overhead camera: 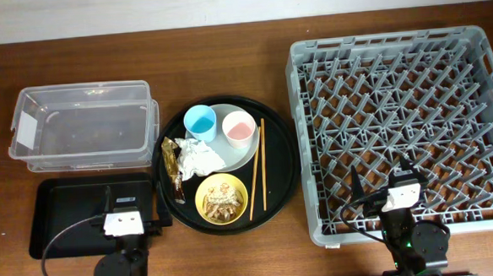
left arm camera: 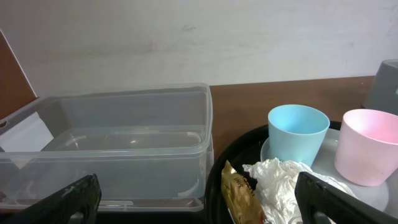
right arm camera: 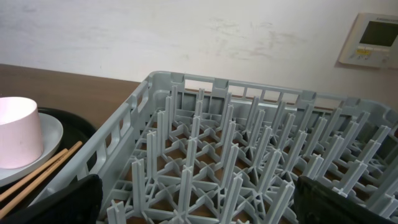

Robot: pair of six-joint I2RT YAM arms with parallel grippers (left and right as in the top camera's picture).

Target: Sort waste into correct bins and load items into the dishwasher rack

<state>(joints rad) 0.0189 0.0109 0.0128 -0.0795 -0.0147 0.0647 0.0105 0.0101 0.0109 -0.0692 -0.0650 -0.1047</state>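
Arms sit low at the 6 o'clock edge of the brown wood table (overhead camera: 269,255) in the top view, and both point toward 12 o'clock. The left claw (overhead camera: 132,205) hangs over the 3 o'clock end of the flat black tray (overhead camera: 64,211). The right claw (overhead camera: 384,177) hangs over the 6 o'clock side of the rack (overhead camera: 393,39), a big square grey crate full of pegs. The see-through tub (overhead camera: 85,125) lies at 12 o'clock from the left claw. A round black tray (overhead camera: 280,174) lies between the two claws. On it is a pale round plate (overhead camera: 231,158) with a blue cup (overhead camera: 200,120) and a pink cup (overhead camera: 238,128). Beside the plate lie a crumpled white napkin (overhead camera: 198,157) and a shiny brown-gold wrapper (overhead camera: 173,165). Two thin wooden chopsticks (overhead camera: 259,167) lie at the 3 o'clock side. A yellow bowl (overhead camera: 200,200) at 6 o'clock holds beige food scraps (overhead camera: 222,200).

From the left wrist, the two dark fingers (left arm camera: 68,202) sit in the bottom corners, wide apart, with nothing gripped. The smooth tub is ahead at 11 o'clock. Both cups, the napkin and the wrapper are at 2 o'clock, apart from the claw.

From the right wrist, the fingers (right arm camera: 348,202) are also spread wide and hold nothing. Grey pegs fill the view straight ahead, near the claw. The pink cup, the plate and the chopsticks show at 9 o'clock, outside the rack wall.
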